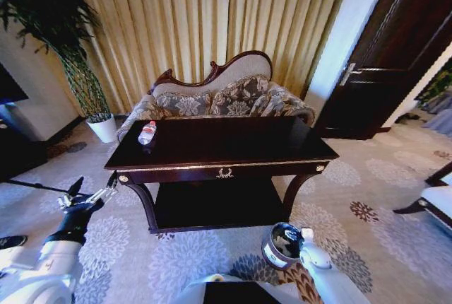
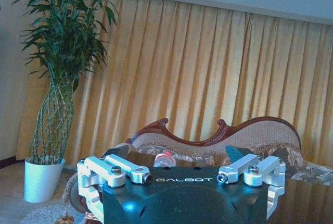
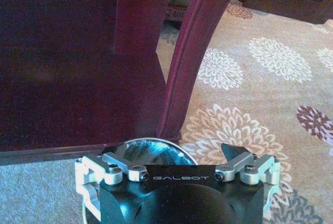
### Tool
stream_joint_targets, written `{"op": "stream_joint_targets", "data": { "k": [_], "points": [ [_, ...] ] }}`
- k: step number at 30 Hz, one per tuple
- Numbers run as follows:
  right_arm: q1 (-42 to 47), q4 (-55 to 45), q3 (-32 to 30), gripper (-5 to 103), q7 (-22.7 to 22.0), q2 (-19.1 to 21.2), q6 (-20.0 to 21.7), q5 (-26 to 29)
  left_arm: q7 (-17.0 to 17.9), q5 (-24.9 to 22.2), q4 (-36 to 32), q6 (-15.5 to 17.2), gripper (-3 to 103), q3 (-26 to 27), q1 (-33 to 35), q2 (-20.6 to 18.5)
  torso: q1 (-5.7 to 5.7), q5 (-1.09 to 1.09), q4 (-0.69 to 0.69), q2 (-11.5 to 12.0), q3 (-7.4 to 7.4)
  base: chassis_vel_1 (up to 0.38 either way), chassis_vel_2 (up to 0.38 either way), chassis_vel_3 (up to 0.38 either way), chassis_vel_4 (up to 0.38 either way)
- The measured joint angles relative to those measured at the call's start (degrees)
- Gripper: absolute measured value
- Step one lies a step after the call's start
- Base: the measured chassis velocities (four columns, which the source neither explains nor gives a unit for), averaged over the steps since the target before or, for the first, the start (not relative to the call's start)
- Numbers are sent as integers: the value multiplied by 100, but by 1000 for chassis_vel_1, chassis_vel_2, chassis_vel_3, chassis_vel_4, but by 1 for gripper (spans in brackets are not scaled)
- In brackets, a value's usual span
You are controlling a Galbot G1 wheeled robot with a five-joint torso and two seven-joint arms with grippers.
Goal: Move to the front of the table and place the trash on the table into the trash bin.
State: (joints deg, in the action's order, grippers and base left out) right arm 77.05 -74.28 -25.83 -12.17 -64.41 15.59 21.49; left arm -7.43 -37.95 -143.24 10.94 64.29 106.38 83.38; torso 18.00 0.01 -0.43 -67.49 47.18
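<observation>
The dark glossy table (image 1: pixel 233 150) stands just ahead of me. On its left rear corner lies the trash, a small clear bottle (image 1: pixel 147 133) with a red cap. In the left wrist view the bottle (image 2: pixel 165 158) shows beyond the fingers. My left gripper (image 1: pixel 92 194) is open and empty, held above table height off the table's front left corner; its fingers (image 2: pixel 116 151) are spread wide. The round dark trash bin (image 1: pixel 281 244) stands on the carpet by the table's front right leg. My right gripper (image 3: pixel 178 153) hovers open and empty just above the bin's rim (image 3: pixel 156 141).
A floral sofa (image 1: pixel 226 95) stands behind the table, before gold curtains. At the back left is a tall plant in a white pot (image 1: pixel 104 129). A dark door (image 1: pixel 395 49) is at the right, a chair edge (image 1: pixel 438 201) at the far right. The table's curved leg (image 3: pixel 182 62) rises beside the bin.
</observation>
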Motion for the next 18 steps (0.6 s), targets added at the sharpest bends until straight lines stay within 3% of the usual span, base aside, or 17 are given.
{"op": "stream_joint_targets", "data": {
  "k": [6,11,12,14,16,18],
  "points": [
    [450,-1098,-434,100,65,101,-24,644,0,-81,0,-7,100,77,-9,-53,0,1,2,0,0,0,0,0,0],
    [1405,-2885,-1445,100,433,361,77,1133,1,-131,0,-8,100,114,-35,-100,-1,0,-5,0,-1,0,0,0,0],
    [1566,-3281,-1653,100,474,395,77,1219,1,-133,0,-8,100,112,-36,-103,-1,0,-1,0,-1,0,0,0,0],
    [1595,-3357,-1691,100,483,400,76,1234,2,-133,0,-9,100,111,-36,-102,-1,-1,0,0,-1,0,0,0,0],
    [1909,-4442,-2132,100,593,428,54,1373,2,-132,0,-7,100,50,-60,-99,-1,-2,0,0,-1,0,0,0,0],
    [1939,-4771,-2187,100,598,427,6,1389,2,-129,0,-4,100,22,-70,-96,-1,-3,-1,0,-1,0,0,0,0]
  ]
}}
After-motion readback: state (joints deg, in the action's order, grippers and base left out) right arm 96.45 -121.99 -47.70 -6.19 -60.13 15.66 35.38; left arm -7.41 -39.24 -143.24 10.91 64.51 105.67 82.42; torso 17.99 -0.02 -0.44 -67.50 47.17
